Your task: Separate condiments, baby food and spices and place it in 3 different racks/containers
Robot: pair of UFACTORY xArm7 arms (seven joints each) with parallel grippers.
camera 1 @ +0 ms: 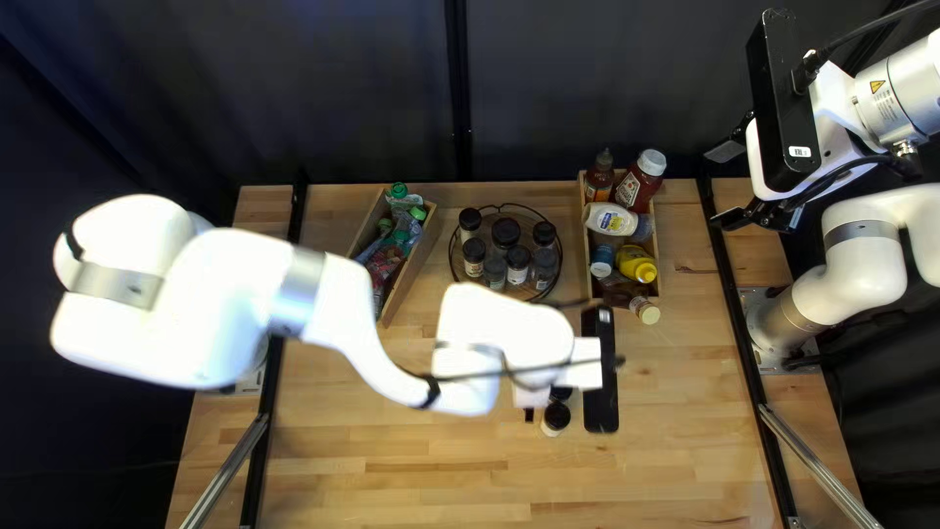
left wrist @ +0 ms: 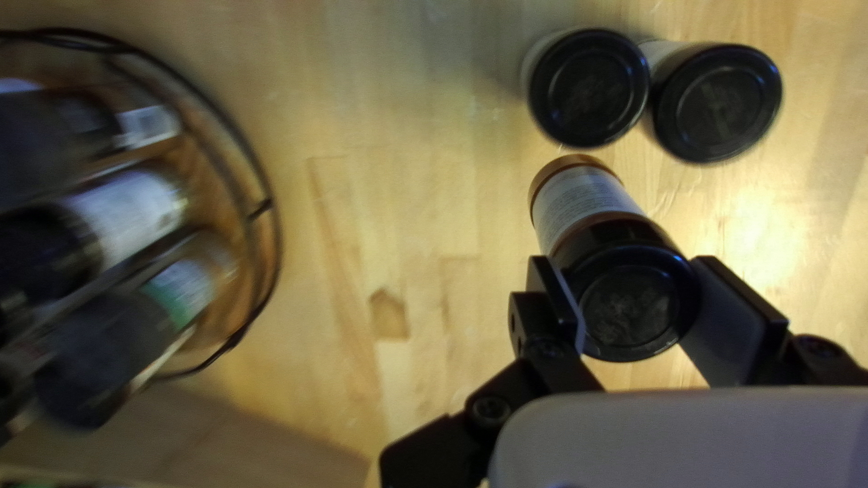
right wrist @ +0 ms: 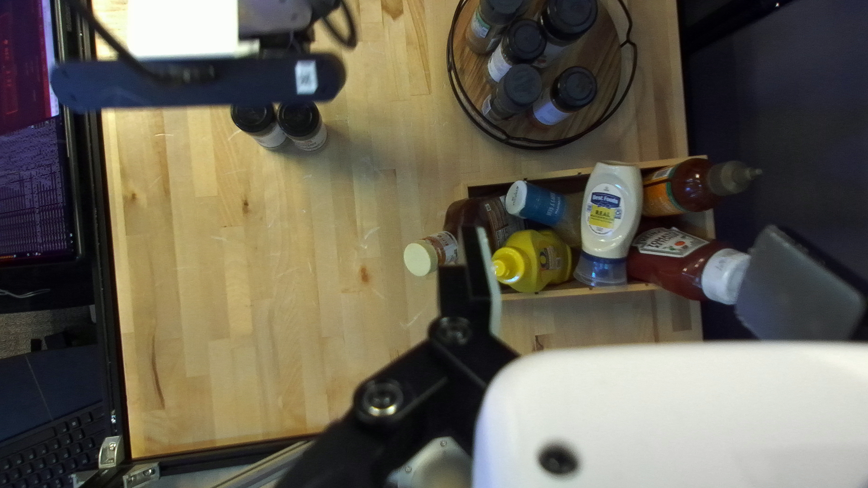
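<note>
- The biggest thing over here is the pale wooden desk (camera 1: 392, 470), with everything else set out on it or above it.
- A long wooden box (camera 1: 411, 264) at its far side, left of centre, has soft food pouches (camera 1: 401, 233) with green caps lying in it.
- A similar wooden box (camera 1: 658, 257) right of centre is crammed with condiments: a red bottle with a white cap (camera 1: 641, 180), a white squeeze bottle (camera 1: 609, 219) and a yellow squeeze bottle (camera 1: 636, 264) among them.
- Between the boxes sits a round wooden rack with a black wire rim (right wrist: 533, 144), full of black-lidded spice jars (camera 1: 506, 232).
- The right arm's black claw (camera 1: 726, 184) hangs off to the right, its fingers spread wide with nothing between them.
- The left arm's black claw (camera 1: 530, 412) is over the desk's middle, pinching a brown-banded jar with a black lid (left wrist: 633, 298) from both sides.
- Two more black-lidded jars with pale sides (left wrist: 588, 86) stand close together, just beside the gripped one.
</note>
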